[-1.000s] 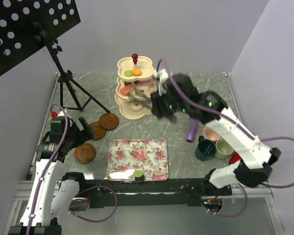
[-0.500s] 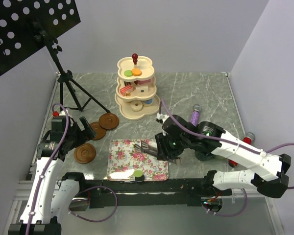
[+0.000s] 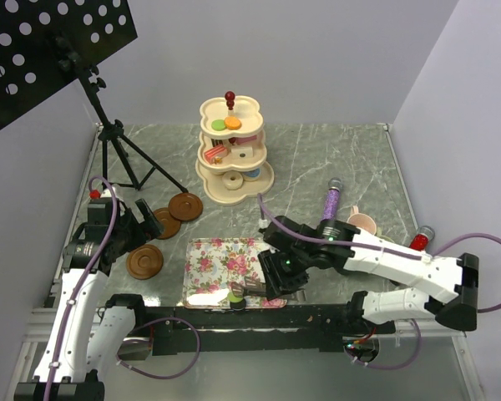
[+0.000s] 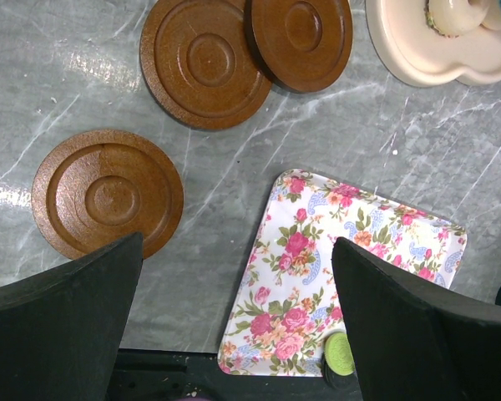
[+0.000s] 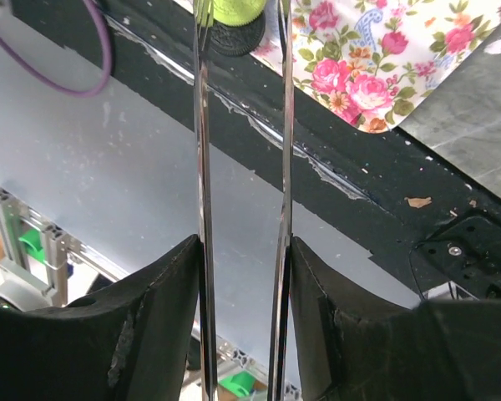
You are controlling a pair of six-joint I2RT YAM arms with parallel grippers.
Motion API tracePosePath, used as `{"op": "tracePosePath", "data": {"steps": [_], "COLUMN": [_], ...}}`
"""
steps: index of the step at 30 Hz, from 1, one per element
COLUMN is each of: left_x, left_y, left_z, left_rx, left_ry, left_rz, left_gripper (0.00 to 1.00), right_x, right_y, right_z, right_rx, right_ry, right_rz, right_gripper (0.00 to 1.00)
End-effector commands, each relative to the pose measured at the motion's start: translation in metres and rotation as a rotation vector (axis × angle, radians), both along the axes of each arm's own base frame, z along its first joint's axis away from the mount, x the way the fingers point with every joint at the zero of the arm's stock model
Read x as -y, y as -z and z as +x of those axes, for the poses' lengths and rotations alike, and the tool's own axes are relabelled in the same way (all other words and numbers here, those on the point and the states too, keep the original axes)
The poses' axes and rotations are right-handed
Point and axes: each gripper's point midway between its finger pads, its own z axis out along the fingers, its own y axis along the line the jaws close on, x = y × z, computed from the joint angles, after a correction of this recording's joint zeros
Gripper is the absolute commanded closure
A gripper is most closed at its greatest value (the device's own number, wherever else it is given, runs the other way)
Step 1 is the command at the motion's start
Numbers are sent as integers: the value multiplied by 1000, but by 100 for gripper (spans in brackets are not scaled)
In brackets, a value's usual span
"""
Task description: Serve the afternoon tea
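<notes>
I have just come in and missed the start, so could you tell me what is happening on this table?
The right tool grips a pair of metal tongs, their tips at a green macaron by the near edge of the floral tray. The left tool hangs open above the brown saucers, holding nothing. Other treats sit on the three-tier stand at the back.

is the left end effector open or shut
Open: the left end effector has its fingers spread wide apart, holding nothing.
</notes>
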Motion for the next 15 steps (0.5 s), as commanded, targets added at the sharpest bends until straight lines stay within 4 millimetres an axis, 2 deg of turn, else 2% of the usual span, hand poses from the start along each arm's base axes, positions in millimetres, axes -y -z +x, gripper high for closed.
{"op": "tracePosePath", "data": {"steps": [1, 15], "left_x": [2, 2], "left_y": [-7, -7], "left_z": [4, 4], "left_rx": [43, 41], "left_ry": [17, 16], "left_rz": [-7, -8], "left_gripper": [0, 0], "right_x": [-16, -27], "right_y": [-7, -13], "right_z": [-2, 0], "right_rx": [-5, 13], "right_ry": [-16, -54], "right_rz": [19, -15], "right_gripper": [48, 46]}}
